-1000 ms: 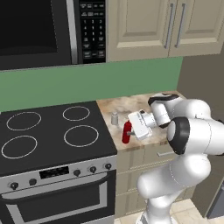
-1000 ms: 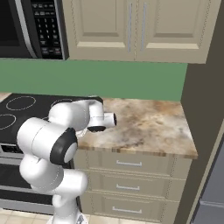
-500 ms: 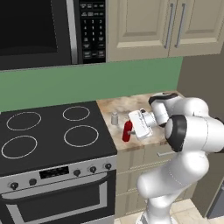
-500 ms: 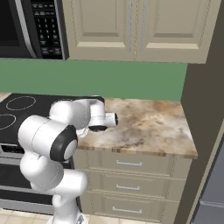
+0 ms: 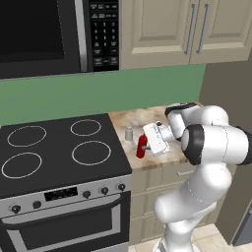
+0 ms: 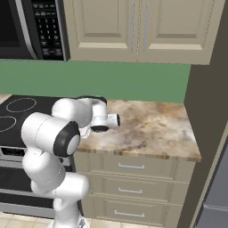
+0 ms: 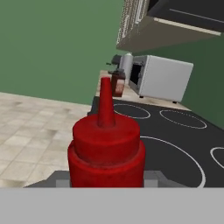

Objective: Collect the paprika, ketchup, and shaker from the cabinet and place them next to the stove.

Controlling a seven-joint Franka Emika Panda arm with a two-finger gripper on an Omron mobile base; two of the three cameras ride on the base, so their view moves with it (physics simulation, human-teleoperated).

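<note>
Bright red and glossy, the ketchup is a slim squeeze bottle with a stepped shoulder and a pointed nozzle, pinched between the fingers of the gripper. It sits over the marble counter just beside the stove, near the small grey shaker.
</note>
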